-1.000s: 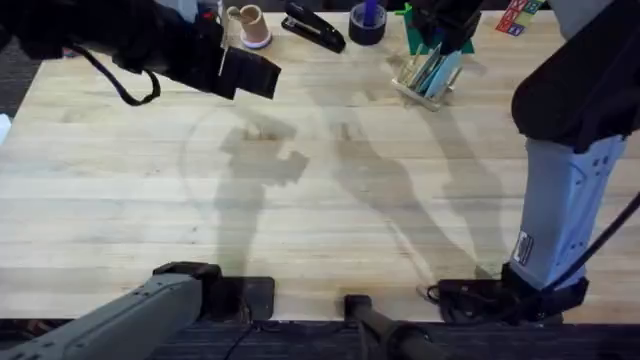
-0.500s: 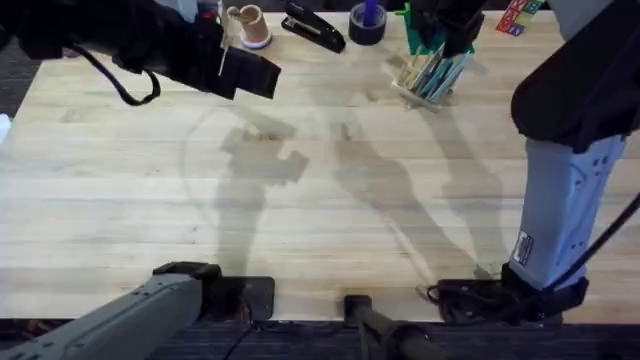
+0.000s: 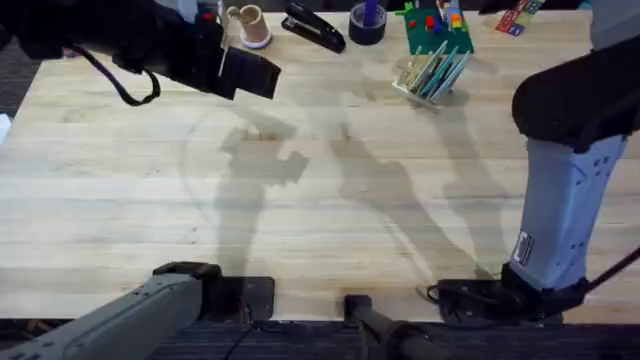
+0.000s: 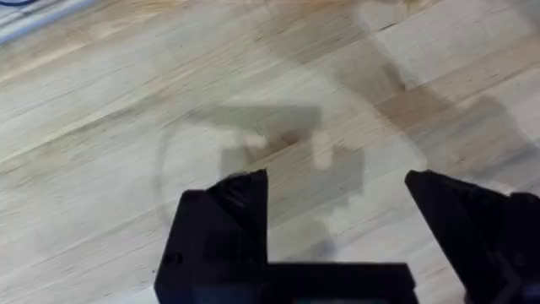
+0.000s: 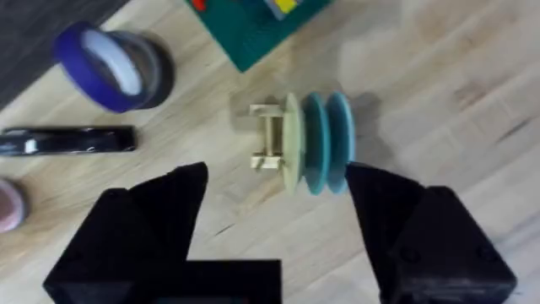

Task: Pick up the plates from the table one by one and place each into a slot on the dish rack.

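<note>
Pale cream-yellow and light blue round plates (image 5: 314, 142) stand on edge side by side in the small light wooden dish rack (image 5: 268, 139), three discs in all, just ahead of the right gripper (image 5: 274, 207), whose black fingers are spread wide and empty above the light butcher-block desk (image 3: 320, 200). Beyond the rack from that gripper lie a green board with coloured blocks (image 5: 261, 21), a roll of blue tape (image 5: 114, 67) and a black stapler (image 5: 63, 140). Over bare desk the left gripper (image 4: 337, 198) hangs released, fingers well apart.
</note>
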Robot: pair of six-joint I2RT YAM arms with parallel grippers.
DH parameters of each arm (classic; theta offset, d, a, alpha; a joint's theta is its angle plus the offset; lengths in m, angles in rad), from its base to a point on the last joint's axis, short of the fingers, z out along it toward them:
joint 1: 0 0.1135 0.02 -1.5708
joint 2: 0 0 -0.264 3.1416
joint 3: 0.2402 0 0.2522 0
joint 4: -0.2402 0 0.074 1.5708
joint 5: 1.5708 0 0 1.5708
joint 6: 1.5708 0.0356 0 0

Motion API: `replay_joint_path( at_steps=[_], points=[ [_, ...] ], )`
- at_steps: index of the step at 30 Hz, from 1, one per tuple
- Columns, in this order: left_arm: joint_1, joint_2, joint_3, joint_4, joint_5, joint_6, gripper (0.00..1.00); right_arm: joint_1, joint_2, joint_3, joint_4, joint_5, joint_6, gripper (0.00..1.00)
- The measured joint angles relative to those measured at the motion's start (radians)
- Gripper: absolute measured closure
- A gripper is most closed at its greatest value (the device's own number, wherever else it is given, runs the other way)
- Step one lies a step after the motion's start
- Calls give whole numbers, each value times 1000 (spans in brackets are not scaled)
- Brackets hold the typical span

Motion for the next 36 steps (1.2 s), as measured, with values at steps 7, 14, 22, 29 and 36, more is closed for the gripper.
replay_joint_path(
  at_steps=[7,14,22,29,36],
  points=[
    [0,0,0,-1,0,0,8,12,-17,58,0,-31,-104,8],
    [0,0,0,-1,0,-3,6,17,-66,61,0,-95,-252,8],
    [0,0,0,-1,0,-9,7,17,-122,62,0,-135,-392,7],
    [0,0,0,-1,0,-9,6,17,-244,38,0,-156,-454,8],
    [0,0,0,-1,0,-9,7,17,-429,-251,0,-164,-480,7]
  ],
)
